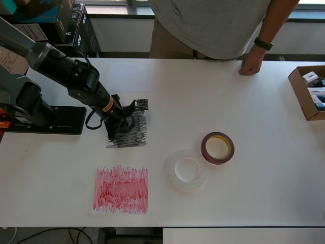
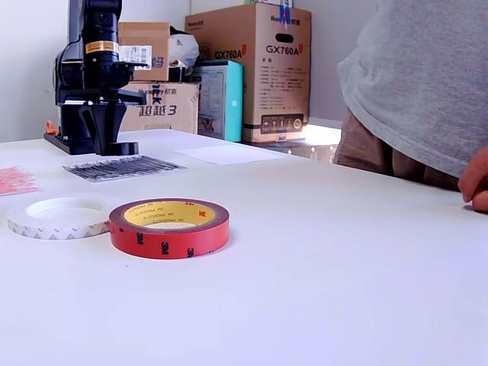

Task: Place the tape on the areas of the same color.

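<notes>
My gripper (image 1: 123, 122) points down onto the black scribbled area (image 1: 128, 133), near its upper left part. A small dark round shape at the fingertips looks like the black tape (image 1: 129, 122). I cannot tell whether the fingers hold it. In the exterior view the gripper (image 2: 102, 141) stands upright at the far edge of the black area (image 2: 122, 167). The red-brown tape (image 1: 217, 148) (image 2: 168, 227) and the clear whitish tape (image 1: 186, 170) (image 2: 59, 216) lie flat side by side on the table. The red scribbled area (image 1: 121, 189) (image 2: 14, 180) is bare. A faint white area (image 2: 229, 154) lies beyond the black one.
A person stands at the far table edge with one hand (image 1: 251, 65) resting on the table. An open cardboard box (image 1: 307, 91) sits at the overhead view's right edge. The arm's black base plate (image 1: 48, 120) is at the left. Cartons (image 2: 248, 69) are stacked behind.
</notes>
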Controlling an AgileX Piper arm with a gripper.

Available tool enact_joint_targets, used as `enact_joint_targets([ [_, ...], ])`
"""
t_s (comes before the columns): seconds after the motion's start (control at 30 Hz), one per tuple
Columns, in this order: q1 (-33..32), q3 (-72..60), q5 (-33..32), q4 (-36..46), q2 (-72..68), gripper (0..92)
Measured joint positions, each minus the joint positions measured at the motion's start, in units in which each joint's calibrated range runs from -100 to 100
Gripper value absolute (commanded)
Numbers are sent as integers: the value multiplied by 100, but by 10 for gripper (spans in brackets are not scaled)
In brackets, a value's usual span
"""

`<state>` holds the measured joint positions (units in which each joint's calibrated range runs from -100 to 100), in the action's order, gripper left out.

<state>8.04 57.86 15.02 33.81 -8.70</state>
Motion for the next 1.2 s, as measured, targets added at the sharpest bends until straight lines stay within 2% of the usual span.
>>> enact_joint_targets([
  [0.7,-78,-28,0,12,-352,10],
  [0.8,-78,-28,-73,12,-352,114],
  [0.97,-14,-28,-86,-4,-352,426],
  [1.03,-7,-28,-86,-115,-352,515],
  [1.1,-7,-28,-86,-275,-352,557],
  [1.2,-7,-28,-86,-369,-352,556],
])
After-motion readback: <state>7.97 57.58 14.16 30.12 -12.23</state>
